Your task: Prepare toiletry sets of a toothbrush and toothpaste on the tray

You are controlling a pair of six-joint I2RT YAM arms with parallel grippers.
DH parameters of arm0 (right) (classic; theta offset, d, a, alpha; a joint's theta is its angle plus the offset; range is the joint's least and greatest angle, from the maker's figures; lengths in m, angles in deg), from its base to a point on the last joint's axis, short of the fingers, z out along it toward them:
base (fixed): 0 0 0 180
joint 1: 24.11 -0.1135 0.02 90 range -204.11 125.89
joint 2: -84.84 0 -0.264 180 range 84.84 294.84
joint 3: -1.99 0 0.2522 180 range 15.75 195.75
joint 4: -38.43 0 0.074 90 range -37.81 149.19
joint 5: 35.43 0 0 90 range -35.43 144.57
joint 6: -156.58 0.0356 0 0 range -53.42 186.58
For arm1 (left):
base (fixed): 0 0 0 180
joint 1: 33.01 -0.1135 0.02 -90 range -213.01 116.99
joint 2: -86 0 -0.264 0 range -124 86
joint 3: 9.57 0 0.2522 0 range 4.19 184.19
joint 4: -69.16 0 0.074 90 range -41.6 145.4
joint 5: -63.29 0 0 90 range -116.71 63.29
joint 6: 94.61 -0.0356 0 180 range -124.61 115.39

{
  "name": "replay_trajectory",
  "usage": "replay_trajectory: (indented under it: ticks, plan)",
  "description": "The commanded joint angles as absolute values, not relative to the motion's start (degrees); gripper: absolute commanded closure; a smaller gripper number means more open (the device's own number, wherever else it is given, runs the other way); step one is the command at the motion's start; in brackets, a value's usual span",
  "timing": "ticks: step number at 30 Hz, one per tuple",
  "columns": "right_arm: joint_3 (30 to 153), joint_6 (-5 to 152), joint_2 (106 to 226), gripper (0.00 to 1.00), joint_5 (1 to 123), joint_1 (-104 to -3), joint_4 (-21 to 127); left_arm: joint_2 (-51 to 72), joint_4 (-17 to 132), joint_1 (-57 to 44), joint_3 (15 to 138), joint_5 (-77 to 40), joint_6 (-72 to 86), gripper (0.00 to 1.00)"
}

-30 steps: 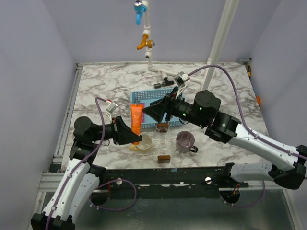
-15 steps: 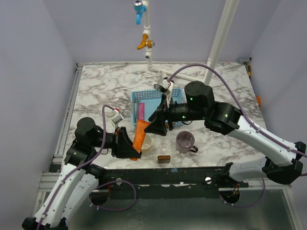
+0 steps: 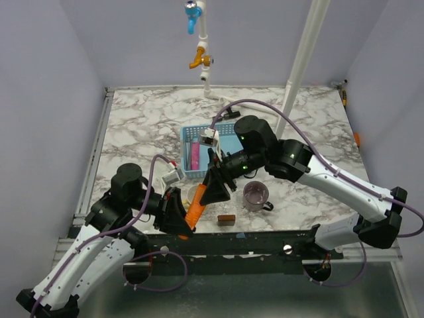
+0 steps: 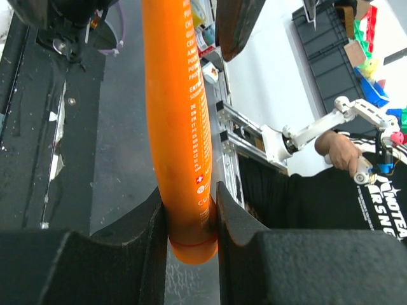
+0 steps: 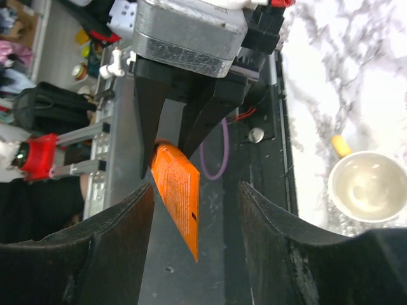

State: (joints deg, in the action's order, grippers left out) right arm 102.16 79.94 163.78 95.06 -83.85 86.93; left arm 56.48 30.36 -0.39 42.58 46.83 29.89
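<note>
Evidently a handover — the left claw (image 3: 187,224) pinches the toothpaste (image 3: 196,211) by one end, aloft on the near side of the tray (image 3: 192,128), not in it. The right claw (image 3: 207,196), spread wide, faces its free end; releasing early could drop the tube off the bench (image 3: 139,119).

L pincer (image 4: 191,213) clamped; R pincer (image 5: 196,190) agape, facing it close.
</note>
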Motion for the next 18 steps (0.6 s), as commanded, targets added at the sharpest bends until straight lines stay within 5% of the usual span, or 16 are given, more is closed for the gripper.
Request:
replay_trajectory:
  ticks: [1,15,18]
  plan:
    - [100.46,80.04,164.63,0.44,102.91,-83.80,87.12,55.33,26.09,2.12,44.96,44.31,24.84,1.00]
    - [98.42,79.88,165.62,0.80,107.66,-83.80,86.68,53.56,23.94,4.88,45.68,41.86,22.11,1.00]
    - [98.19,79.90,165.47,0.98,107.76,-83.79,86.56,53.60,23.94,4.95,45.50,41.65,22.02,1.00]
